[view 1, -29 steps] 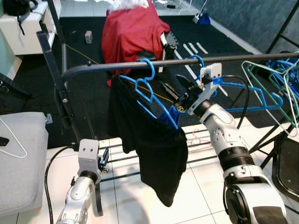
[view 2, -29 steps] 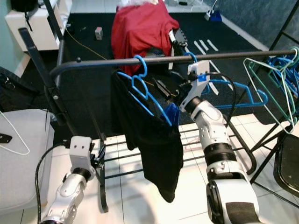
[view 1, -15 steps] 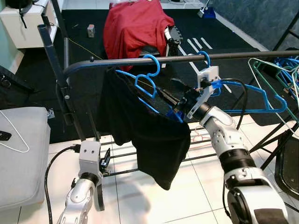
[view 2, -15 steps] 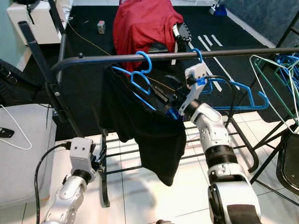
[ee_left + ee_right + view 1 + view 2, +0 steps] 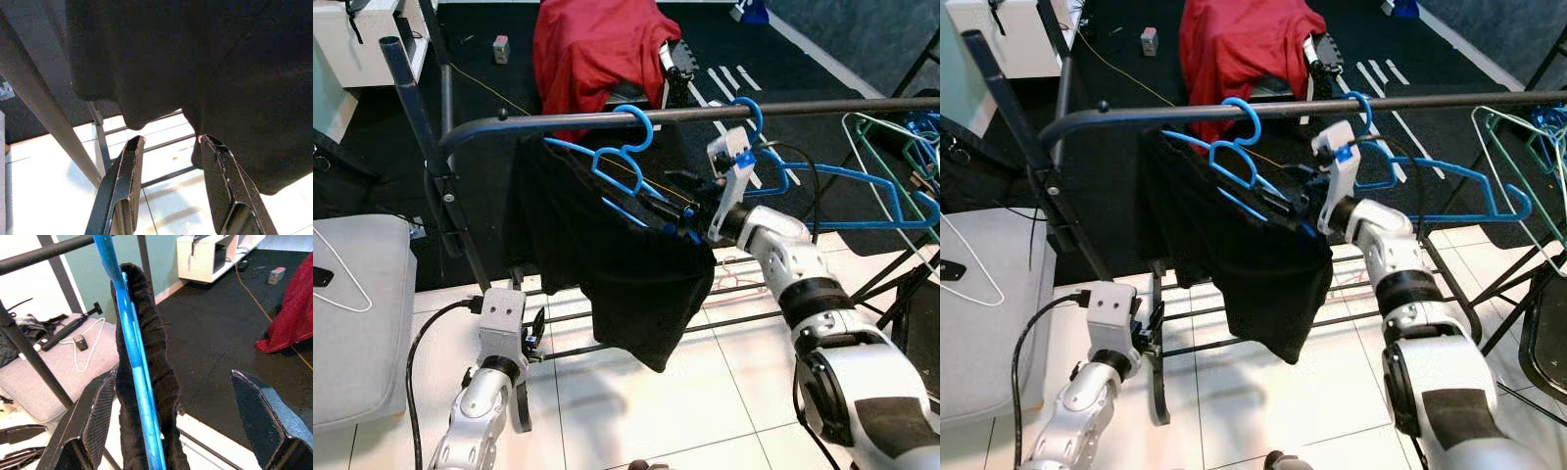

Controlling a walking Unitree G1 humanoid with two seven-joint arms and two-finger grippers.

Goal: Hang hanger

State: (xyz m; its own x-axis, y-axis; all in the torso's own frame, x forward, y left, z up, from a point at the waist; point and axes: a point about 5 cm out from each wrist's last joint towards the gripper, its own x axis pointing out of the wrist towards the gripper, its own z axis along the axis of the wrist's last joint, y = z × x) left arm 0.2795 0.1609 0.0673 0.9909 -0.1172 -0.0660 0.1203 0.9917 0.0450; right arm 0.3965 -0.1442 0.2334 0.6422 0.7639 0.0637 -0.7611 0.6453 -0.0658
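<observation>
A blue hanger hangs by its hook on the dark rail, tilted, with a black garment draped over it. My right gripper is at the hanger's lower arm. In the right wrist view its fingers stand wide apart, and the blue hanger with the garment's edge lies between them, close to one finger. My left gripper is open low by the rack's foot, under the garment's hem, holding nothing.
A second blue hanger and green and white hangers hang further right on the rail. A red cloth covers a chair behind. A grey cushion with a white hanger lies to the left. The rack's lower bars cross the tiled floor.
The right arm has gone down and reached further left along the hanger. The garment's hem hangs a little higher. The view has shifted.
</observation>
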